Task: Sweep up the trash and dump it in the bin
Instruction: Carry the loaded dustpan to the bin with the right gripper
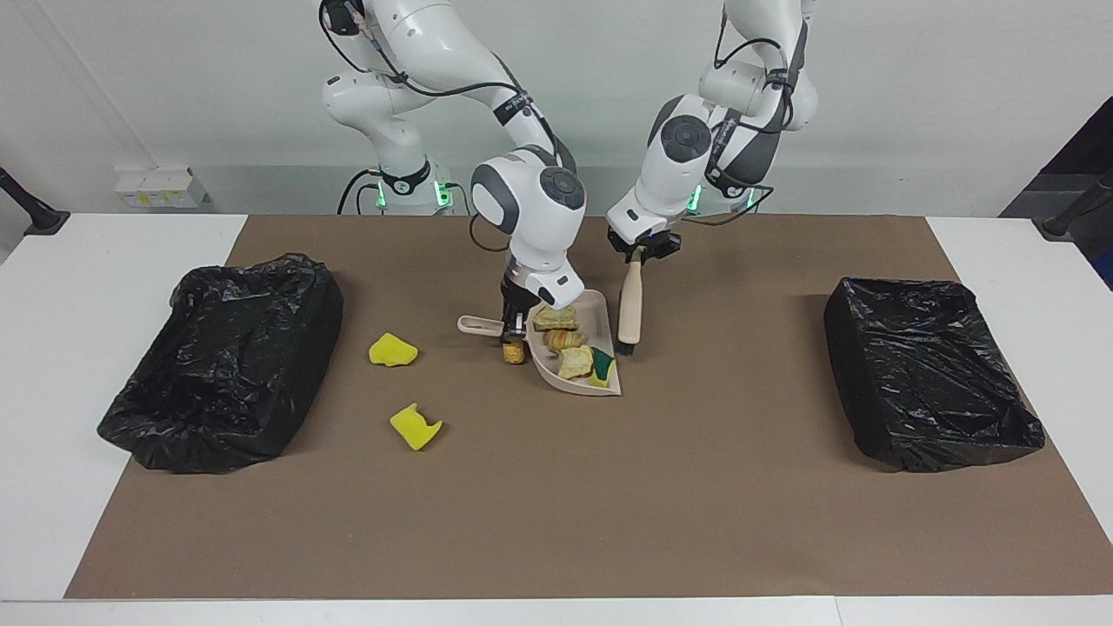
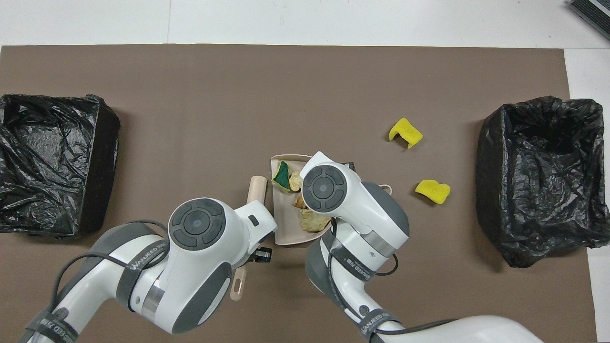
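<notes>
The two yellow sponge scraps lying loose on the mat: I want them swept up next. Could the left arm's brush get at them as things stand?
Probably not directly. The left pincer, shut on the brush, is beside the dustpan, and the dustpan and right pincer stand between it and the scraps.
</notes>
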Tool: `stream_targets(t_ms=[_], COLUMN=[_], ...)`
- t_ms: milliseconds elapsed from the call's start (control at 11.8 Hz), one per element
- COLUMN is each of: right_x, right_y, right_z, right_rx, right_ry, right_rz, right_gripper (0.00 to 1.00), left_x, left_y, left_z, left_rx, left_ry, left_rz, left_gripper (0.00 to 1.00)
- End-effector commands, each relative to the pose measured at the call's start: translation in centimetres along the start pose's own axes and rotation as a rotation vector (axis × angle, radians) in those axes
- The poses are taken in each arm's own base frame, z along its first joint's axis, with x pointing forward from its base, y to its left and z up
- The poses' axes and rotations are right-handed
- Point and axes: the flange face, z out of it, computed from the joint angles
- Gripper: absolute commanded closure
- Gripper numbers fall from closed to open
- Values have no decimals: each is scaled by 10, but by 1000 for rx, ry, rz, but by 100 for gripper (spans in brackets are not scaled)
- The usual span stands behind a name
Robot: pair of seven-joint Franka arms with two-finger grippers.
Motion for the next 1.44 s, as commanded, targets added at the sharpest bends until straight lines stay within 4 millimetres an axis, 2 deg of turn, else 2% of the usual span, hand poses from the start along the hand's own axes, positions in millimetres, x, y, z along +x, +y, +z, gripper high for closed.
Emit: stream_targets(t_ms=[0, 169, 254, 339, 508, 593, 762, 847, 932, 1016, 1186, 1355], right_x=[-18, -19, -30, -46, -84, -112, -168, -195, -224, -251, -303, -349], right_y=[9, 11, 17, 22, 28, 37, 57, 67, 75, 81, 89, 89], right_z=[4, 0, -8, -26, -65, -77, -85, -89, -86, -84, -77, -68], right_rx=[-3, -9, -15, -28, -63, -74, -48, -56, -58, -60, -59, -49], right_ry=[-19, -13, -8, 7, 15, 33, 91, 91, 87, 86, 79, 53], right_rz=[39, 39, 33, 11, -20, -48, -56, -64, -52, -43, -24, 17], right_gripper=[100, 100, 100, 100, 100, 100, 100, 100, 100, 100, 100, 100], left_x=[-3, -6, -10, -13, -32, -41, -49, -52, -67, -77, -80, -76], left_y=[-2, -10, -10, -3, 20, 26, 59, 68, 86, 95, 113, 116], left_z=[-12, -39, -55, -57, -55, -47, -22, -6, 12, 24, 48, 60], left_rx=[66, 86, 95, 124, 137, 136, 85, 24, 15, 20, 13, 10], left_ry=[-30, -48, -55, -36, -12, -5, 44, 48, 42, 43, 55, 57], left_rz=[-24, -57, -144, -216, -175, -164, -165, -199, -203, -215, -230, -242], left_gripper=[100, 100, 100, 100, 100, 100, 100, 100, 100, 100, 100, 100])
